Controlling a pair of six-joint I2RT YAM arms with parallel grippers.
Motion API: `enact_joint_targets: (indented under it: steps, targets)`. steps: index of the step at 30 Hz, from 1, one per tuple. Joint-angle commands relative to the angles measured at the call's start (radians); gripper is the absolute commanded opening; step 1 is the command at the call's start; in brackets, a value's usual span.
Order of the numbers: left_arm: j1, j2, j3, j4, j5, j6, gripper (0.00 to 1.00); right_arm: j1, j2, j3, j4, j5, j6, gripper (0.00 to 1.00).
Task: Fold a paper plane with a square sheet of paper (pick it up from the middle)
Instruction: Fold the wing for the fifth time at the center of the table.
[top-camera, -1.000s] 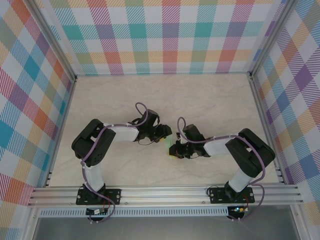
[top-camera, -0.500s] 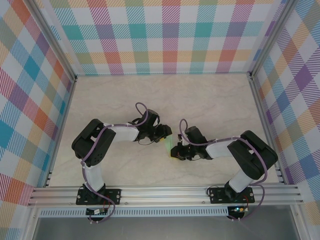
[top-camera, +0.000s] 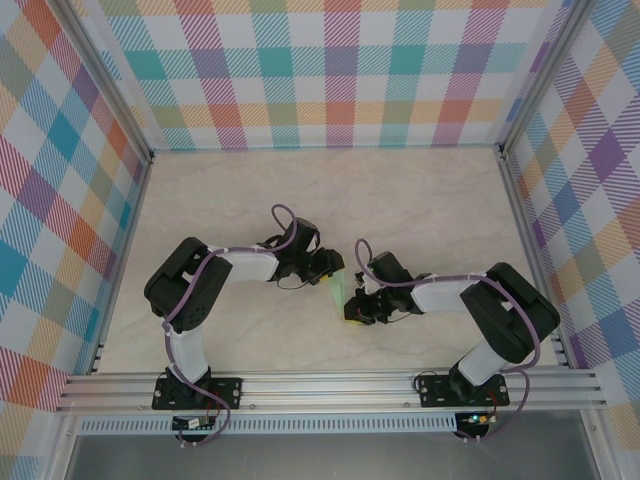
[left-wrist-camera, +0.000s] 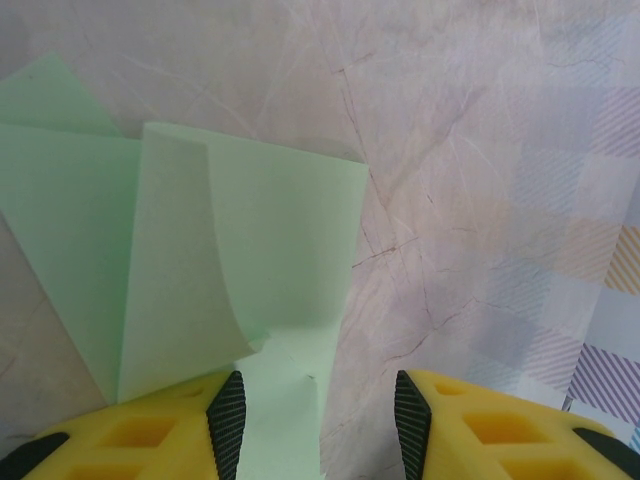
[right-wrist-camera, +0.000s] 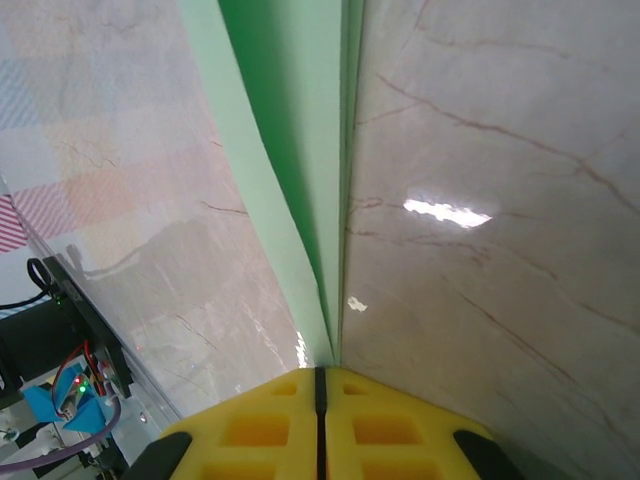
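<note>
No text, label, brand, number or sign can be read anywhere: not on the paper (left-wrist-camera: 250, 250), the table (left-wrist-camera: 480, 150) or the checked walls (top-camera: 340, 70).

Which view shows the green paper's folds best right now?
Left wrist: the green paper lies spread out, flaps and creases plain. Top external gives a small green sliver between the arms. Right wrist sees it edge-on, pinched in the shut right gripper.
</note>
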Motion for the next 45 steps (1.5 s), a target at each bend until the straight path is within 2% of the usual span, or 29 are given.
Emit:
enact_joint_targets:
  steps: [1, 7, 15, 25, 29, 34, 40, 45]
  targets:
    - [-0.018, 0.053, -0.01, -0.078, -0.009, 0.009, 0.47, 0.008, -0.058, 0.0, -0.123, 0.028, -0.008, 0.09]
    - [-0.018, 0.049, -0.015, -0.075, -0.009, 0.008, 0.47, 0.002, -0.141, 0.056, -0.046, 0.104, 0.052, 0.12]
    - [-0.019, 0.052, -0.011, -0.074, -0.001, 0.009, 0.47, 0.0, 0.017, 0.107, 0.168, 0.088, 0.179, 0.13]
    - [-0.018, 0.055, -0.006, -0.072, -0.001, 0.009, 0.47, 0.0, 0.165, 0.096, 0.06, 0.08, 0.157, 0.12]
    - [-0.018, 0.052, -0.006, -0.078, -0.005, 0.011, 0.47, 0.0, 0.139, 0.04, 0.047, 0.095, 0.149, 0.12]
    - [-0.018, 0.057, -0.005, -0.079, -0.008, 0.009, 0.47, 0.003, 0.08, 0.026, 0.034, 0.043, 0.124, 0.13]
    - [-0.018, 0.058, -0.002, -0.087, -0.012, 0.009, 0.47, 0.015, 0.061, 0.071, -0.106, 0.039, 0.043, 0.14]
    - [-0.017, 0.054, -0.002, -0.097, -0.016, 0.009, 0.47, 0.031, 0.064, 0.048, -0.145, 0.049, 0.037, 0.14]
